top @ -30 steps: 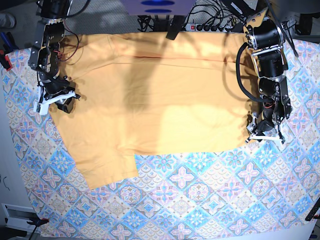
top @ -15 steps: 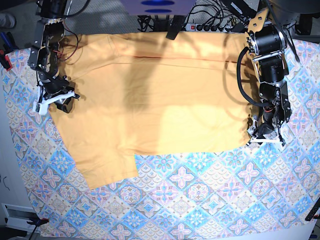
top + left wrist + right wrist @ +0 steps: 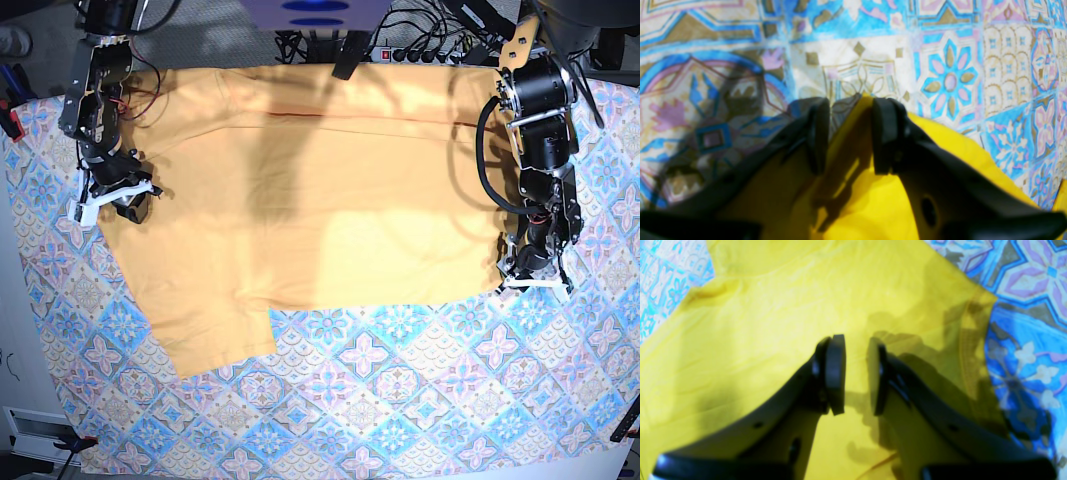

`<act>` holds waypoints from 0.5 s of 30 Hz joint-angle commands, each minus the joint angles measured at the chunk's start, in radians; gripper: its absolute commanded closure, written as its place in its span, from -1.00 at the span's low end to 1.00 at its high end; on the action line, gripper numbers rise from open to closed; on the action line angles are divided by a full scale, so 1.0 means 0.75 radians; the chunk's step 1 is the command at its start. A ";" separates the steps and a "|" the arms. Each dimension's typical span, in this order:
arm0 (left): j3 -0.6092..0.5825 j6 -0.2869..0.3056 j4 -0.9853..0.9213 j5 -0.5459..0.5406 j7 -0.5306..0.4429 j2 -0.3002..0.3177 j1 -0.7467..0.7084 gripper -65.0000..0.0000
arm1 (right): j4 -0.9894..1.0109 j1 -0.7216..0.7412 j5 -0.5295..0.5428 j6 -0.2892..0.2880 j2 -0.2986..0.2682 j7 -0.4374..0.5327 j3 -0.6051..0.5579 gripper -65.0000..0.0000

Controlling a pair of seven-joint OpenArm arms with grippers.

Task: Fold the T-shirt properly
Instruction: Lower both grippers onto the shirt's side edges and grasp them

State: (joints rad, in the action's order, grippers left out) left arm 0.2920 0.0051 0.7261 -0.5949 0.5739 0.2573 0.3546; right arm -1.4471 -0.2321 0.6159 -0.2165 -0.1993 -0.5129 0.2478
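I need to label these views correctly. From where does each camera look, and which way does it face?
Base: overhead, facing down on the T-shirt and patterned cloth; both arms show.
Left wrist: behind the left gripper, facing the shirt's edge and the cloth.
Right wrist: behind the right gripper, over yellow fabric.
Shared: all three show shirt and cloth.

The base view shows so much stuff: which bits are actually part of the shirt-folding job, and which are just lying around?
Part of the job:
- T-shirt, spread flat
- left gripper, at the shirt's edge
- right gripper, at the opposite edge

Just lying about:
- tile-patterned cloth under the shirt
- power strip and tangled cables behind the table
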 commanded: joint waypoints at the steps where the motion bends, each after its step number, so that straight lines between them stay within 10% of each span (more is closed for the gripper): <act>1: 0.000 -0.020 -0.006 0.009 0.042 -0.004 0.003 0.42 | -0.029 0.012 0.015 -0.015 -0.016 0.032 0.010 0.62; 6: 0.000 -0.020 -0.004 -0.002 0.054 -0.004 -0.001 1.00 | -0.029 0.012 0.015 -0.015 -0.016 0.034 0.012 0.62; 15: 0.000 -0.020 0.187 0.000 0.089 -0.029 -0.085 1.00 | -0.025 0.012 0.015 -0.015 -0.016 0.034 0.008 0.62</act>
State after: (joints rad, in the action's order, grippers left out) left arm 0.2935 -0.0048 0.8551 -0.6006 0.6083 0.2329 0.2752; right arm -1.4483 -0.2310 0.6159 -0.2211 -0.1989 -0.5098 0.2501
